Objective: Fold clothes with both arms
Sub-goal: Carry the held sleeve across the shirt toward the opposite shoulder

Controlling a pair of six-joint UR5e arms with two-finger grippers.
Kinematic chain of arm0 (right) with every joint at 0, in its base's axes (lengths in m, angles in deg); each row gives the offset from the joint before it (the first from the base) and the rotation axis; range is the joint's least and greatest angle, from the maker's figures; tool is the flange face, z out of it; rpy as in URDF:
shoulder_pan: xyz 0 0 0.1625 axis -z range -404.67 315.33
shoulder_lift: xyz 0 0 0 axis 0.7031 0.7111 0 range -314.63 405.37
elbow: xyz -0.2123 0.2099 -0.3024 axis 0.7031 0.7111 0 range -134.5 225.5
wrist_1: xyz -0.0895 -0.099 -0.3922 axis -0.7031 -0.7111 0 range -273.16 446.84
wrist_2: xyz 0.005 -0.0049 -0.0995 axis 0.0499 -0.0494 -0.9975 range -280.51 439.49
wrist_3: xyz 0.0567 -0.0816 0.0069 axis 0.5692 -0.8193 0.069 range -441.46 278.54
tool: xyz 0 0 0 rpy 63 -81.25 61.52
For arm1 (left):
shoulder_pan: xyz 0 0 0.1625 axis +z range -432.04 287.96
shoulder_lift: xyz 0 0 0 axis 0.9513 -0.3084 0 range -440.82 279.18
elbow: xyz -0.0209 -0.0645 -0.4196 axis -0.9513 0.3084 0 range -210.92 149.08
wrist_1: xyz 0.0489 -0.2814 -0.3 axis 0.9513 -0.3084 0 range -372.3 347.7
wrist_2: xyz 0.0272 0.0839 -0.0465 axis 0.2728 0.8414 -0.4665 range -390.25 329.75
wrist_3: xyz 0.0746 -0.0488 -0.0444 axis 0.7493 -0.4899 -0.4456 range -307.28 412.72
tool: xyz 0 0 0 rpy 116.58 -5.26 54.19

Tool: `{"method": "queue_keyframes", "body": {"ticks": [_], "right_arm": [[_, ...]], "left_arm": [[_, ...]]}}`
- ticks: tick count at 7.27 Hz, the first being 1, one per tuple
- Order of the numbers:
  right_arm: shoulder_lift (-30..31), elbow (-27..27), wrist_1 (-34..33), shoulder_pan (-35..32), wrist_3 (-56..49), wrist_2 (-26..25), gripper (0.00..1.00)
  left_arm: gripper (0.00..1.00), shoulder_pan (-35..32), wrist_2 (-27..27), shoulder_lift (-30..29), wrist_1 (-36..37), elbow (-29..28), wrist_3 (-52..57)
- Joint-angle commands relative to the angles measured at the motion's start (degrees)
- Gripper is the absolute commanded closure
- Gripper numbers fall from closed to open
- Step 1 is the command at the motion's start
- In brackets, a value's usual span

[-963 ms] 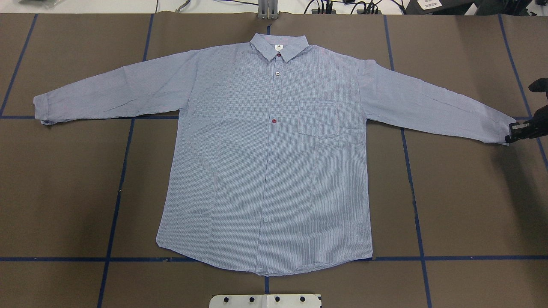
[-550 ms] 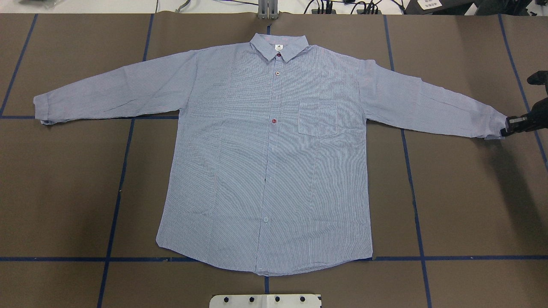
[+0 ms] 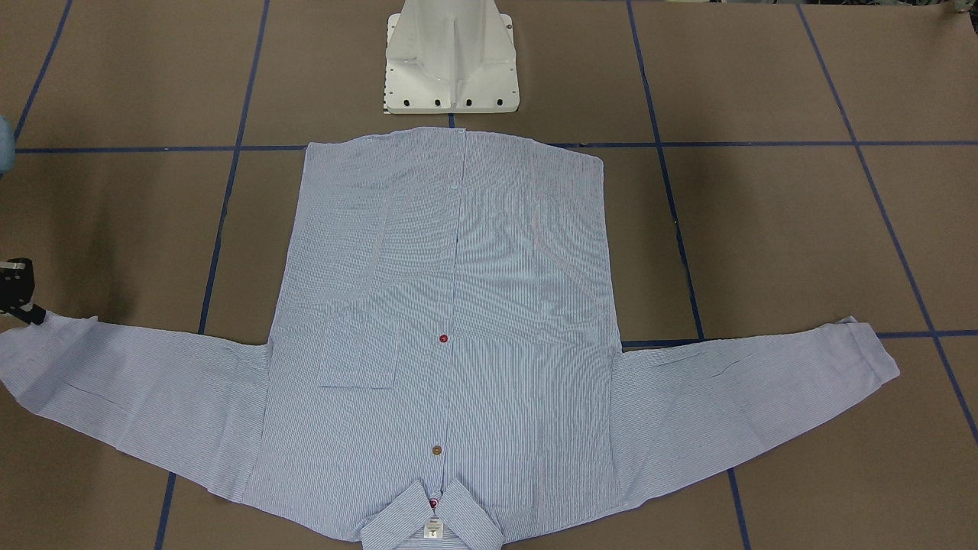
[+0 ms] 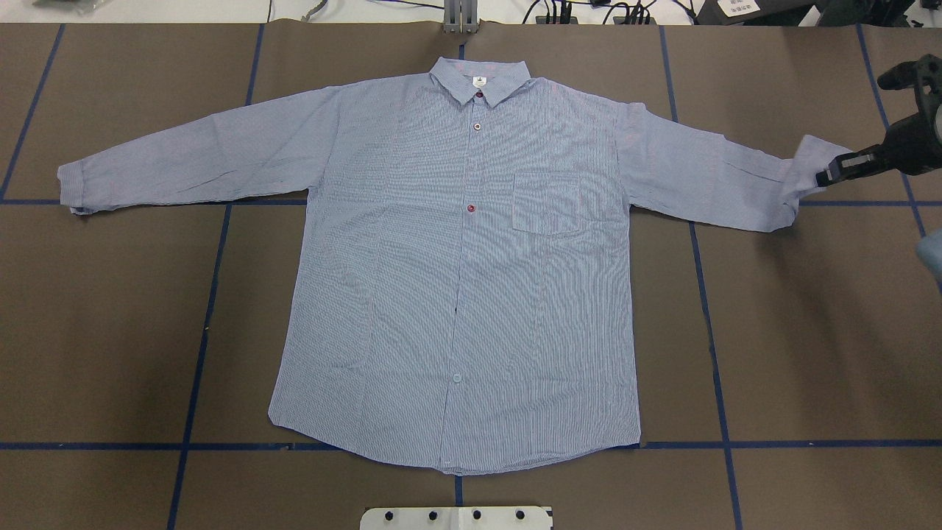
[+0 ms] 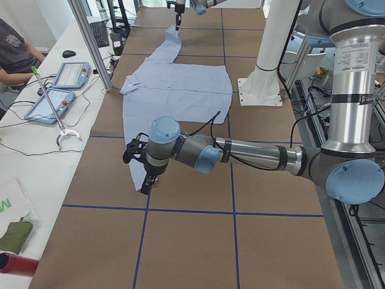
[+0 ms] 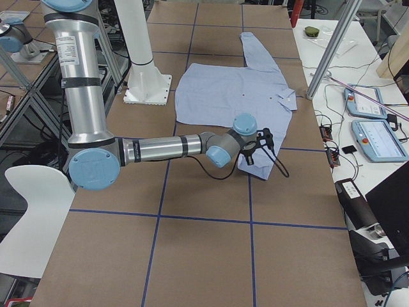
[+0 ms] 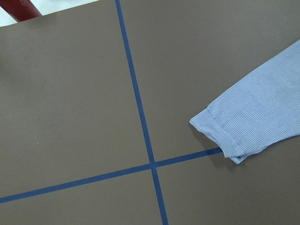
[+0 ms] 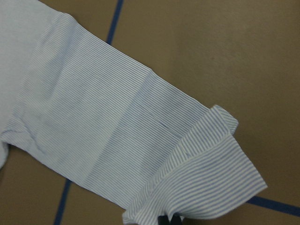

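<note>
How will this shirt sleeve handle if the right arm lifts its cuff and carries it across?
Likely floppy: the cuff curls over itself at the right gripper. Probably light, hanging from one pinch. The sleeve lies creased, so expect it to drape and trail.

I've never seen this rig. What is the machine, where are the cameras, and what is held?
A left arm and a right arm on one white base work at a taped table. Views: one across the table, one above, one from each end, one on each wrist. A striped shirt lies flat, buttons up. The right gripper pinches one cuff and lifts it, folded over. The left gripper hangs near the other cuff; whether it is open cannot be told.
</note>
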Motion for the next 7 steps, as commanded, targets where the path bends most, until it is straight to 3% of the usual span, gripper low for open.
{"method": "queue_keyframes", "body": {"ticks": [1,3,7], "right_arm": [[-11.50,-1.27,-7.62,2.99,2.72,3.11,1.00],[-21.70,-2.42,-18.18,5.97,8.60,2.85,1.00],[-37.71,2.30,-19.45,14.14,20.20,-3.72,1.00]], "left_arm": [[0.00,0.00,-0.01,-0.09,0.00,-0.50,0.08],[0.00,0.00,-0.27,-0.09,0.00,-0.85,0.00],[0.00,0.17,-0.27,-0.09,-0.18,-2.52,0.08]]}}
